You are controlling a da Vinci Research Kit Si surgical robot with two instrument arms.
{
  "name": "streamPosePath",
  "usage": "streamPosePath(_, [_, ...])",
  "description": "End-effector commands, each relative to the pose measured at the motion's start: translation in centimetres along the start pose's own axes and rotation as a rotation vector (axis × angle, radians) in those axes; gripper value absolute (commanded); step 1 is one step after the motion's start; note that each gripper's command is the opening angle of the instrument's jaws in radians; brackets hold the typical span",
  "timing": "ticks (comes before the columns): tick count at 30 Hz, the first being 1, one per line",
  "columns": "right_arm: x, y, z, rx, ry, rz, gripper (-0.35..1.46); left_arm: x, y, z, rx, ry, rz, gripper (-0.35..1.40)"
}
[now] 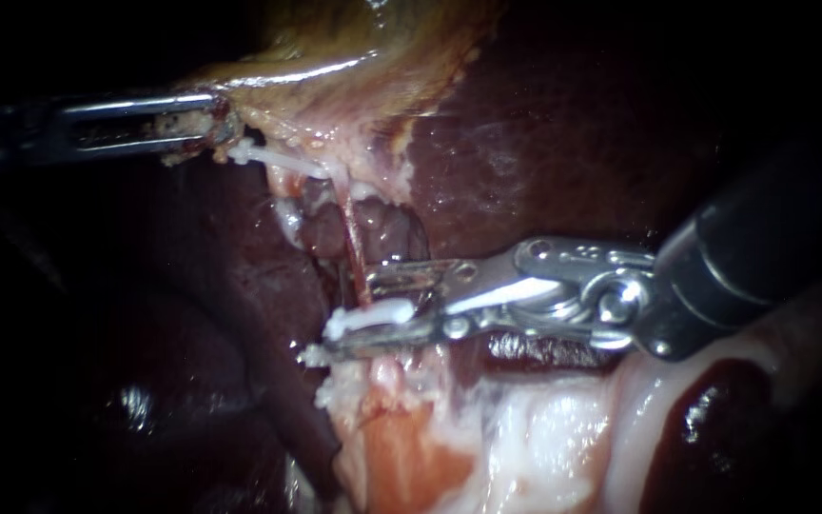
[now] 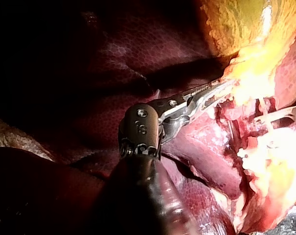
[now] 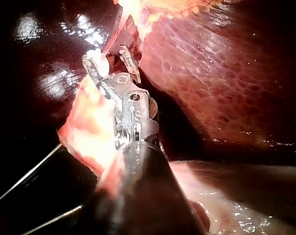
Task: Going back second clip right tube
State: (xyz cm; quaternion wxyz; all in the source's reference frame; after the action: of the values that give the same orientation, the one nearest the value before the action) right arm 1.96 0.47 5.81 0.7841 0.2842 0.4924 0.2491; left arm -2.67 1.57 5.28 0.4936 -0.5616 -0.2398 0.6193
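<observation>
Liver (image 1: pixel 544 143) fills most of the endoscope view: dark maroon, wet and glossy, and finely mottled where the wrist views come close. Above it sits the gallbladder (image 1: pixel 354 57), ochre-yellow with a slick, shining rim and a ragged pink-white fringe where it meets the liver. From that fringe a thin red tube (image 1: pixel 350 228) runs straight down, taut as a thread, to a white clip (image 1: pixel 373 314). The clip is a small smooth bar lying crosswise at the tube's lower end. Below it spreads a mound of fatty tissue (image 1: pixel 544 438), lumpy and moist, white shading to salmon pink.

The right instrument (image 1: pixel 354 311) is bright polished metal on a dark shaft, and its jaws are spread apart. The upper jaw is flat and blood-smeared above the clip. The lower jaw runs just under the clip, which lies along it within the gap. The left instrument (image 1: pixel 217 124) has long slotted steel jaws pinched onto the gallbladder's edge, with tissue bunched at the tip.

Around the organs everything falls into blackness. The right wrist view shows two thin pale strands (image 3: pixel 25 176) crossing the dark beside the shaft.
</observation>
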Motion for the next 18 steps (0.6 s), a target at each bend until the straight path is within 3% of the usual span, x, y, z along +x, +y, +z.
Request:
streamPosePath(1, [0.00,-0.02,-0.07,0.004,-0.001,-0.031,0.50,0.00,0.00,0.00,-0.001,0.000,0.000,-0.35])
streamPosePath(6, [-0.03,-0.10,-0.56,0.021,-0.001,-0.131,0.50,0.00,0.01,-0.01,-0.001,0.000,0.000,-0.35])
streamPosePath(10, [-0.01,-0.09,-0.99,0.013,0.008,-0.199,0.50,0.00,0.01,-0.01,0.000,0.000,0.000,-0.35])
streamPosePath(18, [-0.05,-0.06,-1.34,0.006,0.005,-0.244,0.50,-0.05,0.01,0.03,0.002,0.002,0.009,-0.35])
